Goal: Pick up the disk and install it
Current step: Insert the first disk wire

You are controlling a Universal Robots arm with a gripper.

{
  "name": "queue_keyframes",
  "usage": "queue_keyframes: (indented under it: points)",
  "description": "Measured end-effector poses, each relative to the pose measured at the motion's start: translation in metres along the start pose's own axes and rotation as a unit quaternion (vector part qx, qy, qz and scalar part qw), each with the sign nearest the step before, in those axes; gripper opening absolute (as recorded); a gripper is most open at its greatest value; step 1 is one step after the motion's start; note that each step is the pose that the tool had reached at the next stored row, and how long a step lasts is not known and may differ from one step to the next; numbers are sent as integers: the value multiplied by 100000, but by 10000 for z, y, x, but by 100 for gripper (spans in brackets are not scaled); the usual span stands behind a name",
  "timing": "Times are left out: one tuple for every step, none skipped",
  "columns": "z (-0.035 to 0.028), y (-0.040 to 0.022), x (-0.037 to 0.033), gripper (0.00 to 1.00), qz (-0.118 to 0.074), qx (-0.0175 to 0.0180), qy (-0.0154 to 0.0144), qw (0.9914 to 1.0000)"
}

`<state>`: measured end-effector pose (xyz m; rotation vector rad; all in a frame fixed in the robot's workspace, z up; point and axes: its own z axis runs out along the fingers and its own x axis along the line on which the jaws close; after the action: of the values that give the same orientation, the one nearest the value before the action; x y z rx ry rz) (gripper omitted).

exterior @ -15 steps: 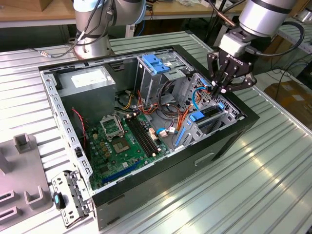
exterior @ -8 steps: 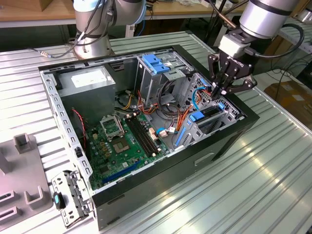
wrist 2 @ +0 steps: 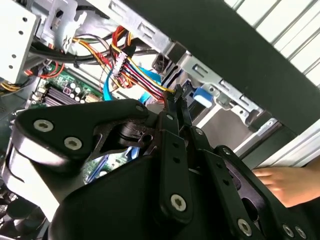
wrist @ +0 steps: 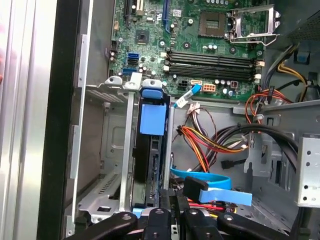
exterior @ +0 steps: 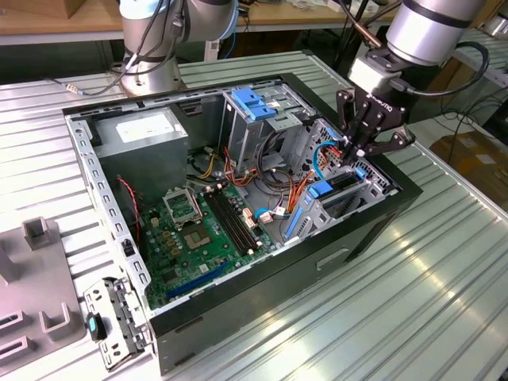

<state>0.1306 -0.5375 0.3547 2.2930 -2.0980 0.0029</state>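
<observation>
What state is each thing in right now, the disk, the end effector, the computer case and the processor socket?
disk: standing on edge in the drive cage slot, blue rail tab up
end effector: fingers pinched shut at the disk's near end, by the blue cable
computer case: lying on its side, side panel off
processor socket: empty, retention frame open
power supply: mounted in its corner of the case

The flat silver-metal disk with blue plastic side rails [wrist: 150, 150] stood on edge in its bay. It sat at three o'clock in the exterior view [exterior: 341, 186], blue tab facing up.
</observation>
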Motion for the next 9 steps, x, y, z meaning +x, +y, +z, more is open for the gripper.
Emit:
queue_keyframes:
  points:
    - [1,12,12,16,-3,-4,-3,100000]
    - [1,26,22,16,-5,-2,-2,100000]
    - [2,40,31,16,-1,0,-3,100000]
    - [5,60,56,16,15,5,-6,100000]
    - [5,60,57,16,21,3,-4,100000]
    - [4,61,58,16,24,3,3,100000]
    - [6,62,73,16,25,4,-6,100000]
    - [6,63,87,16,28,3,-7,100000]
    - [6,63,87,16,27,2,-4,100000]
